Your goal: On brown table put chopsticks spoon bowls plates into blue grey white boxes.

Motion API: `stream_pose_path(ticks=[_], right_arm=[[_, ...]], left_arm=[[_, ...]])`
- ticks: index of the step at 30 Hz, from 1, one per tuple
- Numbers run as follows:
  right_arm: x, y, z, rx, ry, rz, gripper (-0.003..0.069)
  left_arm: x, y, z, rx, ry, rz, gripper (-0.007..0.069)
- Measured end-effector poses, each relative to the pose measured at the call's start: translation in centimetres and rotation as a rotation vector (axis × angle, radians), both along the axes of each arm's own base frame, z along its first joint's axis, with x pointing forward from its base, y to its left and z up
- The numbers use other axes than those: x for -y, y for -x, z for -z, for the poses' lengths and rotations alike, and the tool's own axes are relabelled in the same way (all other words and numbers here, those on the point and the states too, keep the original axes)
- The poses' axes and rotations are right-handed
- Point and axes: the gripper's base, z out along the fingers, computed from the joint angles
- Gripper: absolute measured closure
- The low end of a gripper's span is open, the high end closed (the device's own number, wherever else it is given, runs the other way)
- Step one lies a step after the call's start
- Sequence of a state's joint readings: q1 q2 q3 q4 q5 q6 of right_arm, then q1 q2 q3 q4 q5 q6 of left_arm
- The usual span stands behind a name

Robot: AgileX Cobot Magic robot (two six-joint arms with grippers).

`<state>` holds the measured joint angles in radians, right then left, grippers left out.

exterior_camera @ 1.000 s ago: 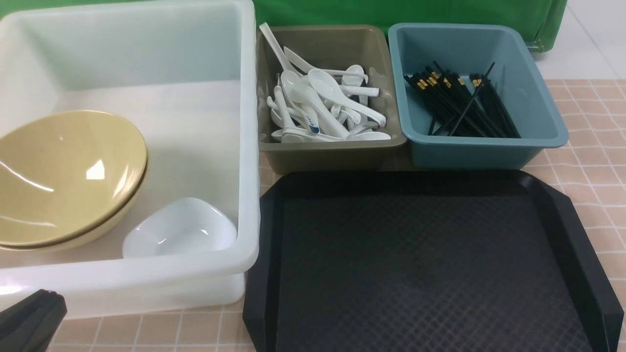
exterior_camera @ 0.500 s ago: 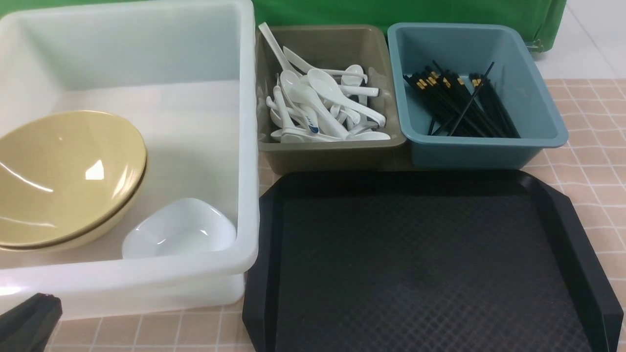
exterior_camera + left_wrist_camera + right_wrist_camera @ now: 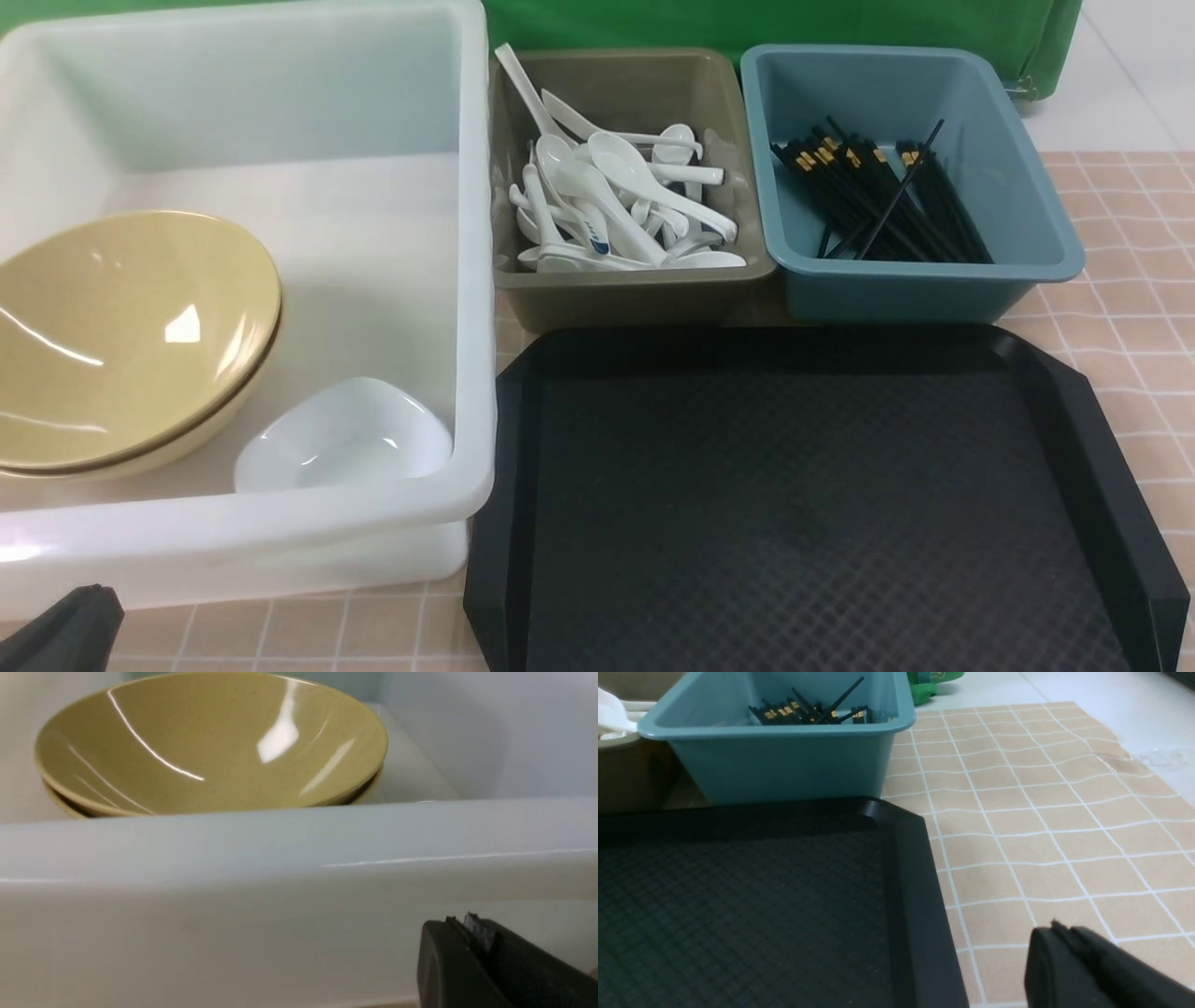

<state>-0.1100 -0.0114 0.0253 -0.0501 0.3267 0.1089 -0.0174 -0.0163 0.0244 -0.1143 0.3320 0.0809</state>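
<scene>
The white box holds two stacked yellow bowls and a small white dish. The grey box holds several white spoons. The blue box holds several black chopsticks. My left gripper is shut and empty, low at the front left, just outside the white box's near wall; the yellow bowls show beyond it. My right gripper is shut and empty, low over the tiled table beside the black tray; it is out of the front view.
The black tray lies in front of the grey and blue boxes, with nothing on it. The brown tiled tablecloth runs along the right side. A green cloth hangs behind the boxes.
My left gripper has sunk lower toward the front left corner of the front view. Nothing else has moved.
</scene>
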Motion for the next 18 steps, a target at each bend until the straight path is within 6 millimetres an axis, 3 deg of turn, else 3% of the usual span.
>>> stream_pose_path(ticks=[18], right_arm=[[0.00,0.00,0.00,0.000,0.000,0.000,0.0580]], left_arm=[[-0.01,0.02,0.01,-0.005,-0.004,0.000,0.0620]])
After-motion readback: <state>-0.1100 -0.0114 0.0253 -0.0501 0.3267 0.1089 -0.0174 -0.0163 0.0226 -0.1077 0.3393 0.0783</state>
